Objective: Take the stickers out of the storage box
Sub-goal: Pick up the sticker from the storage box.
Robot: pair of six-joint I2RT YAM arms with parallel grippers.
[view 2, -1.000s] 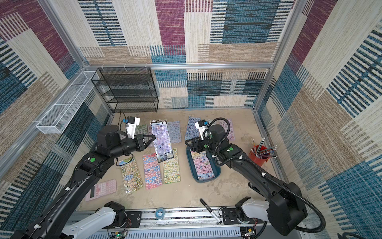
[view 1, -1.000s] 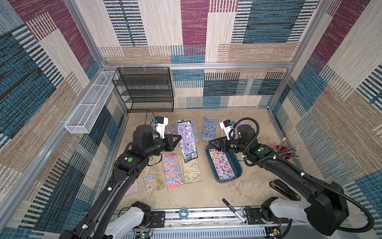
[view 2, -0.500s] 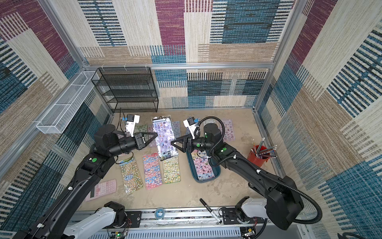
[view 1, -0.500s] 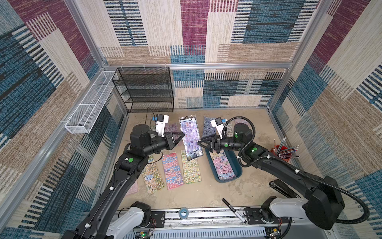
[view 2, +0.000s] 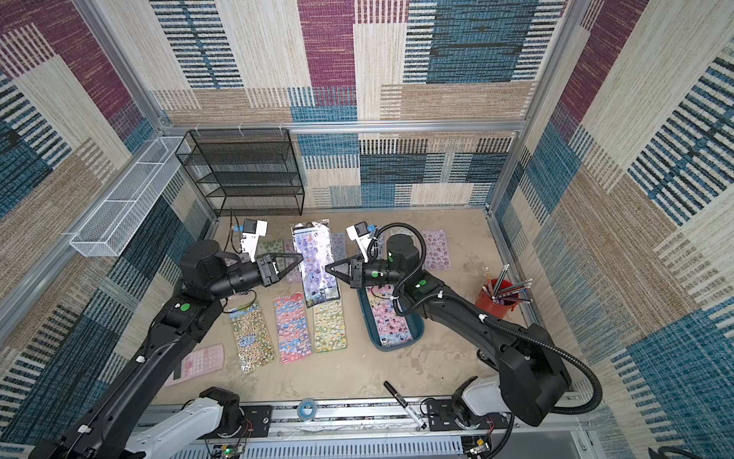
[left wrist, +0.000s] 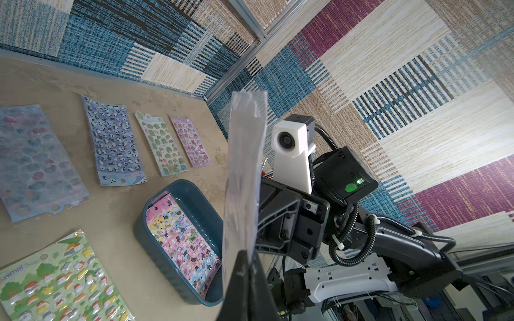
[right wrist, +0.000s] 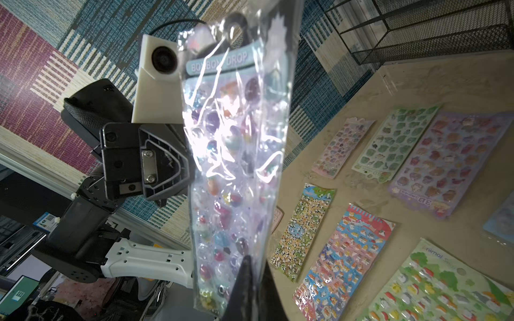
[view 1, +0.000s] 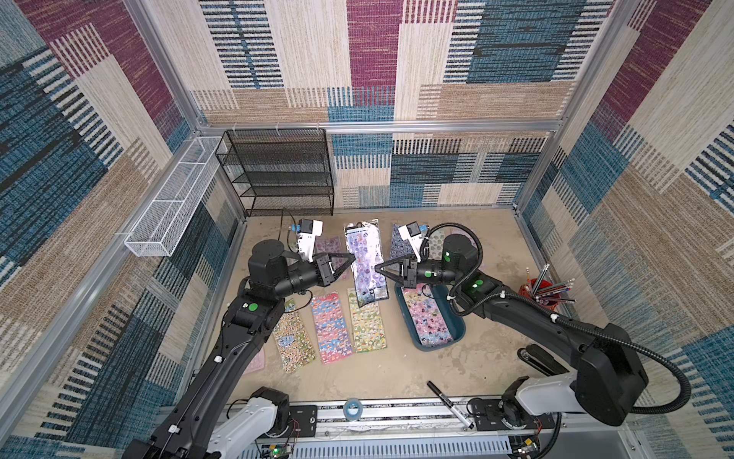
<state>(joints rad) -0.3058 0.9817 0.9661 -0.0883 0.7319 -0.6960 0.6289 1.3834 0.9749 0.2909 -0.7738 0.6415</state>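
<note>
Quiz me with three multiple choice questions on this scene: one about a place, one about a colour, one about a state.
1. Where is the lilac sticker sheet? A in the rack; B held up between left hand and right hand; C flat on the table.
2. The storage box is: A teal; B red; C white.
3. The storage box is: A empty; B holding a printed sheet; C overturned.
Key: B, both hands pinch its opposite edges; A, its wall shows teal; B, the sheet lies inside.

- Black mesh rack (view 1: pixel 284 175) stands in the upper left of the frame, against the back wall.
- White wire basket (view 1: pixel 170 202) hangs left of it.
- Red cup of pencils (view 1: pixel 548 301) at right.
- Black marker (view 1: pixel 449 403) and blue tape roll (view 1: pixel 352 408) at the bottom.
</note>
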